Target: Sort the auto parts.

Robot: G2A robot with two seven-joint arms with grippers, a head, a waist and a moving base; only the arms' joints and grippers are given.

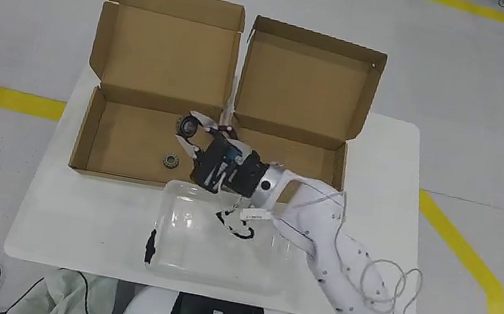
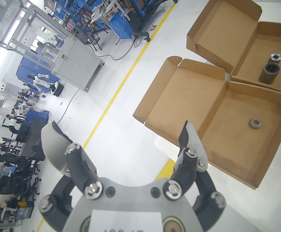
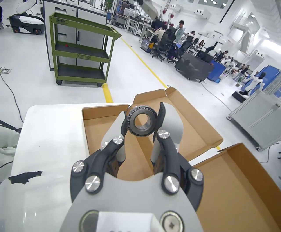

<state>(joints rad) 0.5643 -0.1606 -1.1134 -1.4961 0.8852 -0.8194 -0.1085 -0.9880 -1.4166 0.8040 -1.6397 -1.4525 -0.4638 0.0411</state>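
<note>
The right gripper hangs over the left box, near the wall it shares with the right box, clamped tight on a bearing. Released there, it might bounce across. The left gripper gapes empty, off the table. The arm hides part of the right box's floor.

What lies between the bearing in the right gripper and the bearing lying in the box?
A gripper finger and bare box floor, seen in the top view, separate the held bearing in the right gripper from the lying bearing.
</note>
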